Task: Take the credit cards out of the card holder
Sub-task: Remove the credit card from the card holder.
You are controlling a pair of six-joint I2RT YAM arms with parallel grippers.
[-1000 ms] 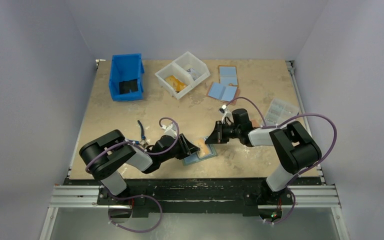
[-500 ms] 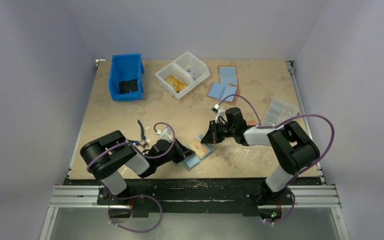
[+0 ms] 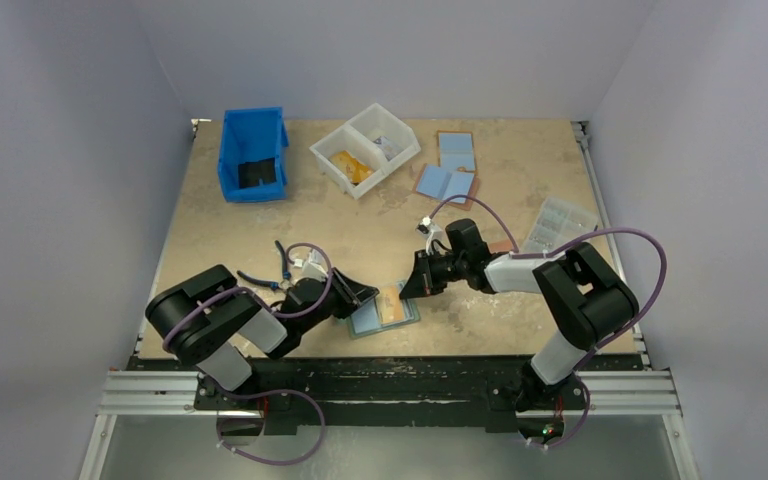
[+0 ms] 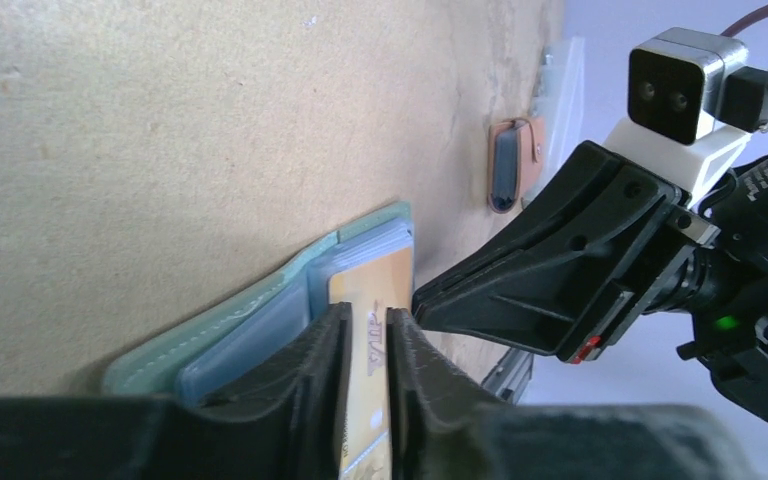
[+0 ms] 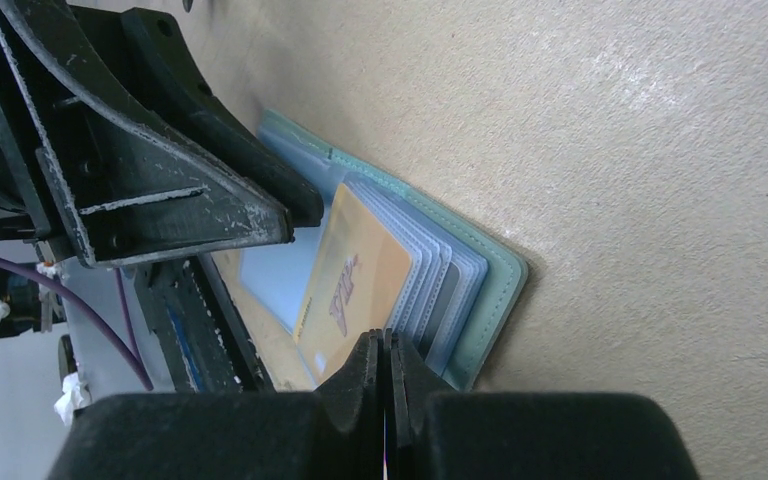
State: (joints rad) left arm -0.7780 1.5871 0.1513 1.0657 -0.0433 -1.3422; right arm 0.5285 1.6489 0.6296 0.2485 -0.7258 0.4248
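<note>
Tabletop (image 3: 380, 220), near edge: card holder (image 4: 222, 330) open; tan card (image 4: 375, 285) runs lengthwise into left fingers' (image 4: 325, 360) narrow gap (grip unclear); right fingers (image 5: 365, 365) pressed together alongside.

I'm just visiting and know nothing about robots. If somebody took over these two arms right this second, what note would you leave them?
Left gripper: jaws a little apart at the orange card; whether it grips is unclear.
Right gripper: shut, most likely pinching a thin edge, tip at the card holder, apparently steadying it.
The card holder lies open between the grippers, orange card on its clear sleeves.
Done: holder is open.
Left: pull that card free, then check the sleeves for more.
</note>
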